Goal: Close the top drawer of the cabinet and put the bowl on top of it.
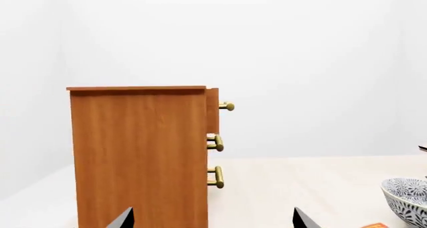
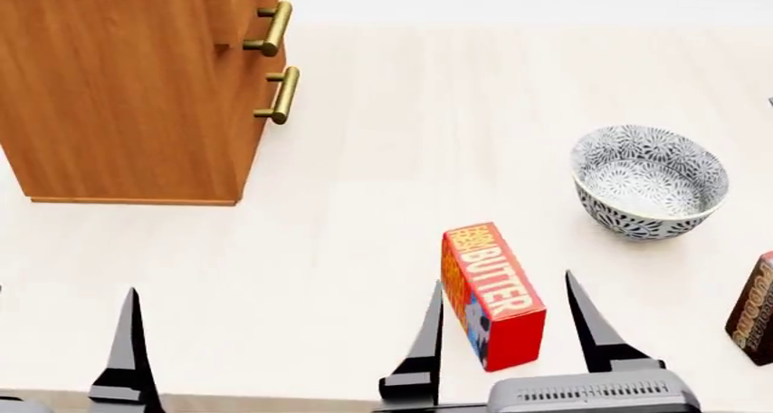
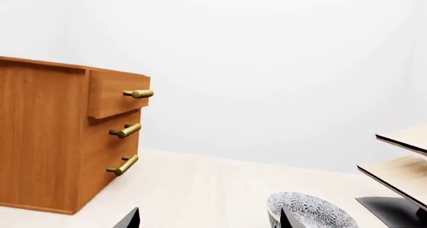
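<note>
Wood-grain cabinet point(image 2: 121, 96), brass handles, glossy patterned bowl point(image 2: 650, 182).

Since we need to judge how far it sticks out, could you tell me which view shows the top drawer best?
The right wrist view: the top drawer shows its front, side and handle, clearly pulled out. The left wrist view shows it edge-on, slightly protruding. The head view catches only part of its front at the frame's top.

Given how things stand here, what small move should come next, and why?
Probably bring the left gripper up toward the top drawer: it juts out past the cabinet front, still open, and that open gripper is nearer. The bowl sits untouched on the table.
</note>
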Available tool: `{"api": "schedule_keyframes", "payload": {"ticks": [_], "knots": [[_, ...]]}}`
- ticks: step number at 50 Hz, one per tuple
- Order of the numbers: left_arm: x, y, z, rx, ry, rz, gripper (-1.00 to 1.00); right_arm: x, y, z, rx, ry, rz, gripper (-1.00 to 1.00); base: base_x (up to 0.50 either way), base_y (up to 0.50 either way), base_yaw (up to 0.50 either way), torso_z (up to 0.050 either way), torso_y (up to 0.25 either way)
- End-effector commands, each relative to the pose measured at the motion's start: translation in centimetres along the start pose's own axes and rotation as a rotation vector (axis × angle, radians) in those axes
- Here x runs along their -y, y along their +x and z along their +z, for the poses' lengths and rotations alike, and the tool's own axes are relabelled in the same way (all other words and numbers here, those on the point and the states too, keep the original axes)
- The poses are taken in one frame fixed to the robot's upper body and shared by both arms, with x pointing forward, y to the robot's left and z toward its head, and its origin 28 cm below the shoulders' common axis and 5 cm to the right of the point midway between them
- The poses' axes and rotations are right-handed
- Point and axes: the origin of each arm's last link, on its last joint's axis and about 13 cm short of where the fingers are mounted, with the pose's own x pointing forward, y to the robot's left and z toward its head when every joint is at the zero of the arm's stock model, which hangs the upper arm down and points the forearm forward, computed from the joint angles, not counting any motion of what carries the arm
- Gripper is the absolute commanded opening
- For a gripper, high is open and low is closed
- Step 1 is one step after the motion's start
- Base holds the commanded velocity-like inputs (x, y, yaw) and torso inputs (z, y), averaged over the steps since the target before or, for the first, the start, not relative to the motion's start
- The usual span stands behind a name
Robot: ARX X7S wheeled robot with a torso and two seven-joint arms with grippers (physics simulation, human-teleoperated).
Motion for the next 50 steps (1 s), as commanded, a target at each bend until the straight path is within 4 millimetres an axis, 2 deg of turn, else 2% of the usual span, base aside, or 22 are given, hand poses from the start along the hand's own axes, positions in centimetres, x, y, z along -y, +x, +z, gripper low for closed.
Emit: {"api": "schedule_keyframes", "payload": {"ticks": [1,11,50], "knots": [[0.00,-0.06,0.06,0.001,0.001,0.001,1.00,-0.07,-0.06,-0.11,0.008,-0.001,0.003,1.00,0.00,0.00,0.00,0.000,0.000],[-0.10,-0.08,-0.03,0.000,0.001,0.004,1.00,-0.12,-0.05,-0.18,0.004,0.012,0.011,1.00,0.01,0.00,0.00,0.000,0.000],[-0.17,-0.29,0.16,0.008,-0.001,0.002,1.00,-0.31,-0.08,0.18,0.017,-0.005,0.040,1.00,0.50,0.00,0.00,0.000,0.000]]}}
